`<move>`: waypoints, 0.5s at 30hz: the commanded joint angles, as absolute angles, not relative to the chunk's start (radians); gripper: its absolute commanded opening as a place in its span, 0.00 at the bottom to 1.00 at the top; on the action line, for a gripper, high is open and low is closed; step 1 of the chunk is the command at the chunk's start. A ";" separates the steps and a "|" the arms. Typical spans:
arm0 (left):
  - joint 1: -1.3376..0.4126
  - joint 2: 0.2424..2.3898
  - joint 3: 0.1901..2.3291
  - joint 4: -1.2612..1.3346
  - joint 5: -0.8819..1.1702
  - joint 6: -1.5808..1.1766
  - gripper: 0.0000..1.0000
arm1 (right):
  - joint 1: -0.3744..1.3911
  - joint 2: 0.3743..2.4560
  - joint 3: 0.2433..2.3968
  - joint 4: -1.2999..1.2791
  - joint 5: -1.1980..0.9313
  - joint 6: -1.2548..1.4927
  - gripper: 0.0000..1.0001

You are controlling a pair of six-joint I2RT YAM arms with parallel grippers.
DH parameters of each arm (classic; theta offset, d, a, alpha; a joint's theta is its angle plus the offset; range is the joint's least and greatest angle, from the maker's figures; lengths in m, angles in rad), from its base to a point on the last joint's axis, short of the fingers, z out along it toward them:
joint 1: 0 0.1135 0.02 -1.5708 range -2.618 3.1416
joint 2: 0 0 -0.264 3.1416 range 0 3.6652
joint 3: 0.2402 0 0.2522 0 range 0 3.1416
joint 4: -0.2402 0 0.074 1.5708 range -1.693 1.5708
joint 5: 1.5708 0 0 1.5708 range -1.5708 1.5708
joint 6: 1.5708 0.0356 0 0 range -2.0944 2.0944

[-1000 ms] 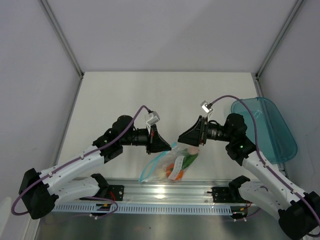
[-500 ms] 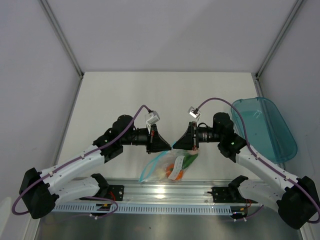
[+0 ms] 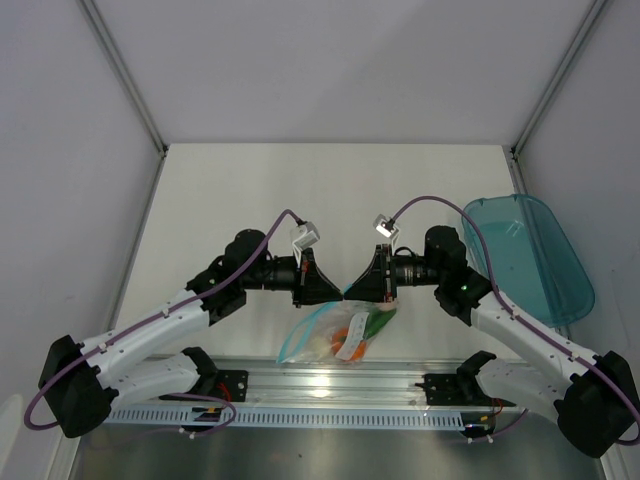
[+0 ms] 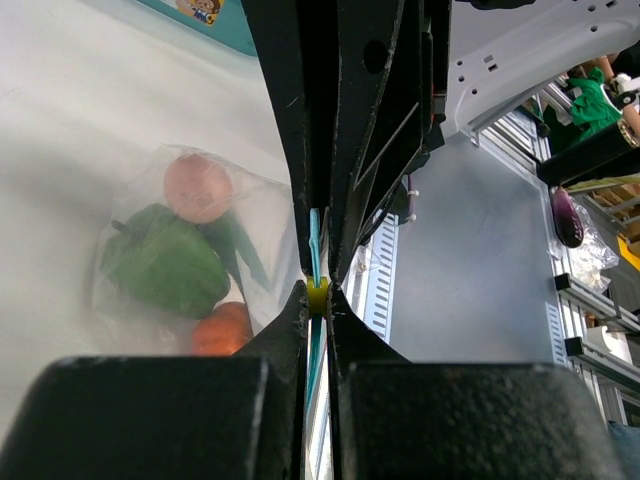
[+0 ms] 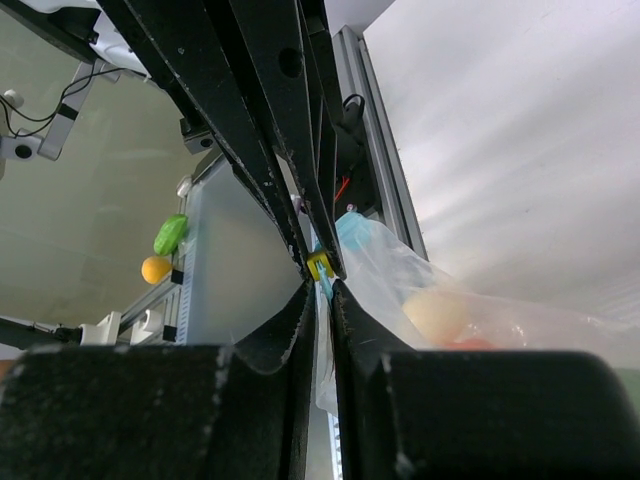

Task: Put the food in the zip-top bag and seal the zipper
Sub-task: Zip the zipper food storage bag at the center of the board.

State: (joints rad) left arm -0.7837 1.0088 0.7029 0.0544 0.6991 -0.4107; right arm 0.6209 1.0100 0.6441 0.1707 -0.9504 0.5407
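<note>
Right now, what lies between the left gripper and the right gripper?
Only the zipper of the zip-top bag, clamped by both the left gripper and the right gripper; the left wrist view shows it best.

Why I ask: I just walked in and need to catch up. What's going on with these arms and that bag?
Both arms hold the zip-top bag by its mouth edge. The left fingers are shut on the zipper; the right fingers pinch the same strip right beside them. The food is already inside. Whether the zipper is fully sealed is not visible.
</note>
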 commanded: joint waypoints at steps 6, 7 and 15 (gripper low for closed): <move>-0.773 1.014 0.712 0.094 0.735 -0.416 0.01 | 0.627 1.009 0.680 0.232 -0.951 0.514 0.13; -0.773 1.014 0.712 0.095 0.735 -0.417 0.01 | 0.627 1.012 0.680 0.235 -0.948 0.515 0.12; -0.772 1.016 0.704 0.097 0.738 -0.417 0.01 | 0.627 0.994 0.689 0.219 -0.934 0.503 0.16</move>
State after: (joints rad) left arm -0.7792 1.0126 0.7025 0.0608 0.7143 -0.4107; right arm 0.6209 1.0100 0.6441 0.1768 -0.9455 0.5335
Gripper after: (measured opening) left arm 0.030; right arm 0.152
